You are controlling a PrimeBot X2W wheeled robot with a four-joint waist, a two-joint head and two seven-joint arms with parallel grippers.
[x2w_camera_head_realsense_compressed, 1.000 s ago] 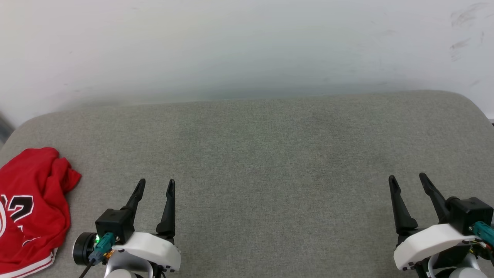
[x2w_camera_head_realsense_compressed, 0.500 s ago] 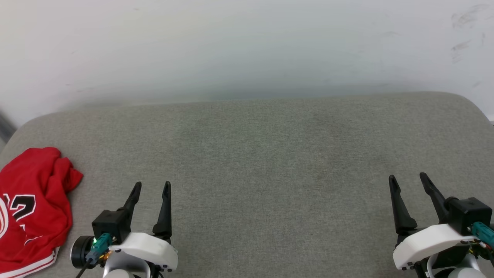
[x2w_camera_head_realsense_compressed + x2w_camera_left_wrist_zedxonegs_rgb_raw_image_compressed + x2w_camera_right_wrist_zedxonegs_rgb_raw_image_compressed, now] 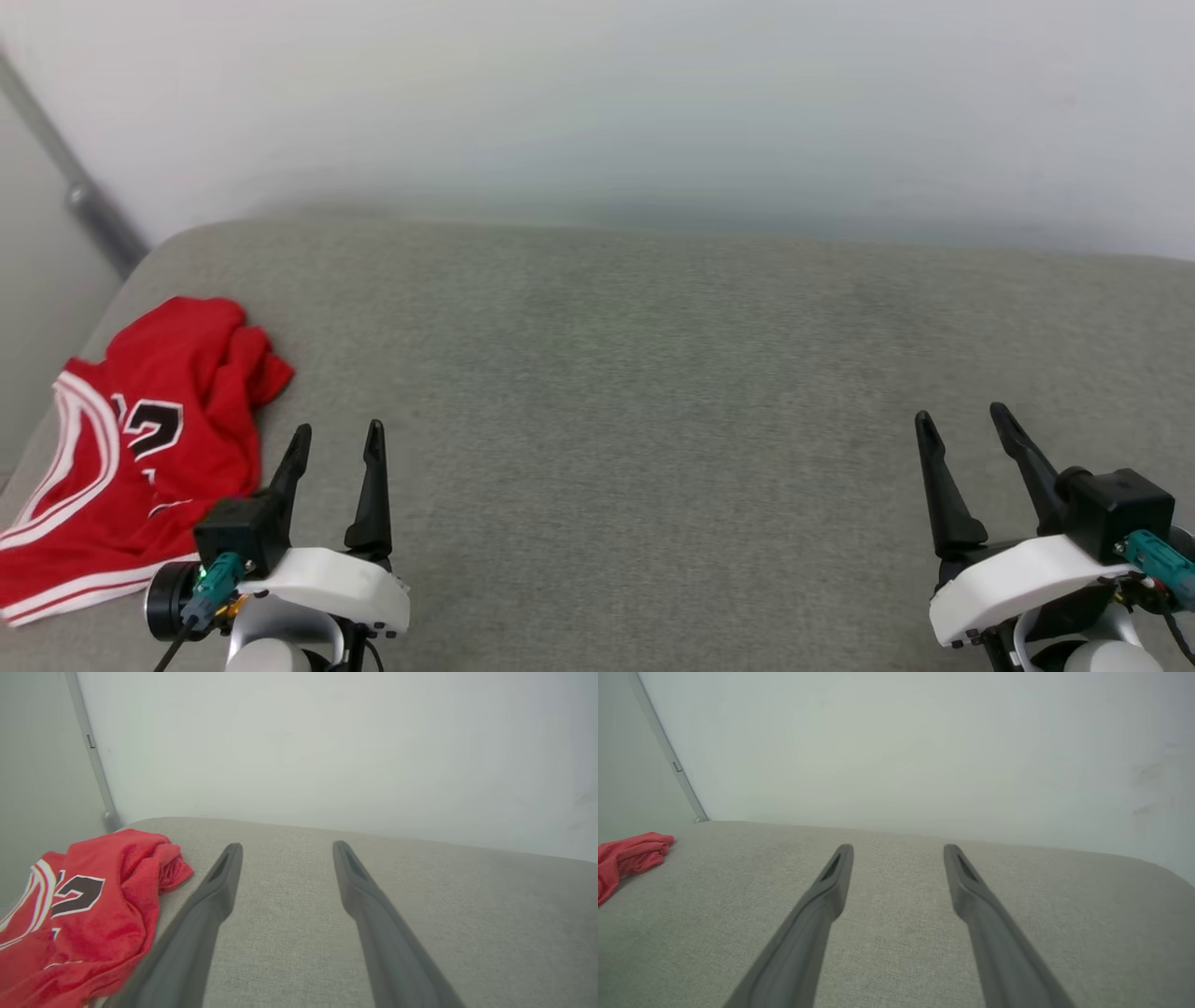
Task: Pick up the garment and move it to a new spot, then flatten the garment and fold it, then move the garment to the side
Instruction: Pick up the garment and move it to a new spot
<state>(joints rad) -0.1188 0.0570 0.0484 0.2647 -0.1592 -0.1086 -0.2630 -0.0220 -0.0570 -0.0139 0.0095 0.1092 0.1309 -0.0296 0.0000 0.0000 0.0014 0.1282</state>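
The garment (image 3: 149,448) is a red jersey lying crumpled at the far left of the grey cushioned surface (image 3: 653,373), with a black white-edged number and red-white striped trim showing. In the left wrist view the garment (image 3: 93,910) lies just left of my fingers. My left gripper (image 3: 338,431) hovers open right beside its right edge, nothing between the fingers. My right gripper (image 3: 963,415) stands open far to the right, over bare fabric. The right wrist view catches the garment (image 3: 626,858) at its far left edge.
A pale wall (image 3: 597,112) runs behind the grey surface. A grey metal bar (image 3: 84,201) slants down at the back left corner, near the surface's left edge. Bare grey fabric spreads between the two grippers.
The head camera has swung left, so the garment sits further into view and the bar at the back left appears. Both grippers stay open and keep their places low in the picture.
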